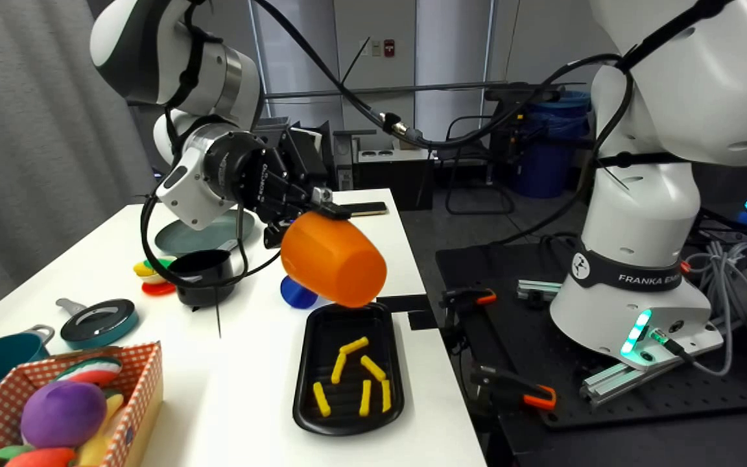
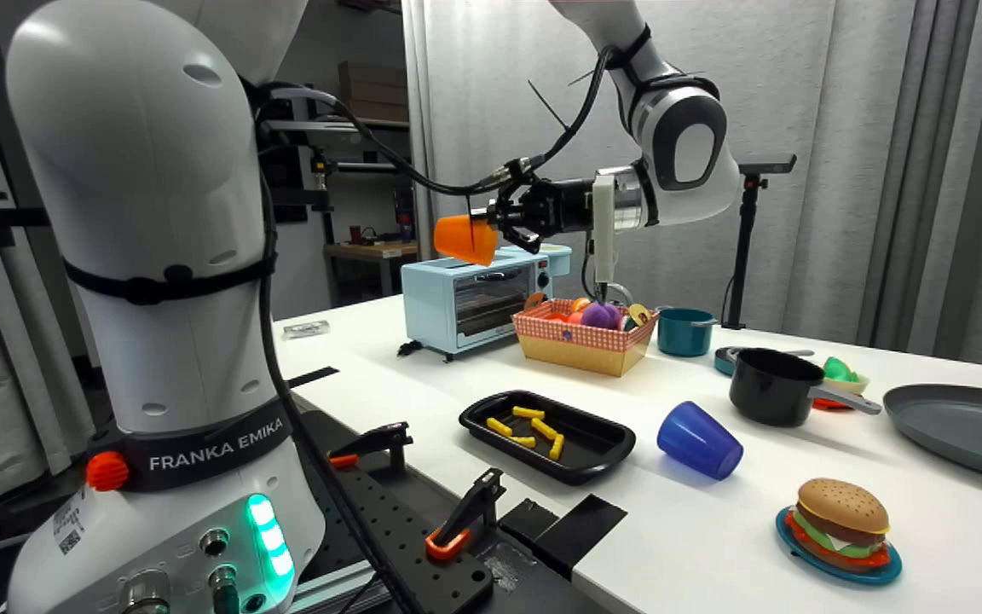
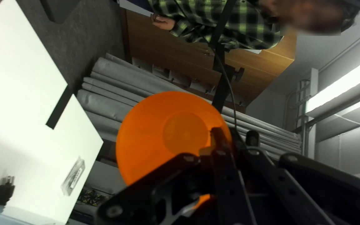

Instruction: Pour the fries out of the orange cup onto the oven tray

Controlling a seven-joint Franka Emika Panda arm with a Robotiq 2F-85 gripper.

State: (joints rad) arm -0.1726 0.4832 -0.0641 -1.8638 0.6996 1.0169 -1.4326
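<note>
- A blue cup (image 2: pixel 700 439) lies on its side on the white tabletop (image 2: pixel 670 546).
- A toy burger (image 2: pixel 843 516) sits on a small teal plate (image 2: pixel 887 571).
- A black pot (image 2: pixel 768 401) stands near a round, dark plate (image 2: pixel 977 426).
- A checked basket (image 2: pixel 572 354) of toy food (image 2: pixel 600 315) stands beside a light-blue toaster oven (image 2: pixel 433 303).
- In the wrist view, a plaid-shirted person (image 3: pixel 255 25).

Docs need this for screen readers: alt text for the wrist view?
An orange cup, its mouth toward the camera and no contents visible, is pinched at the rim by a black gripper. To the left is a white table with a clear packet and a plug on it; a person in plaid, face blurred, appears sideways along the top.
</note>
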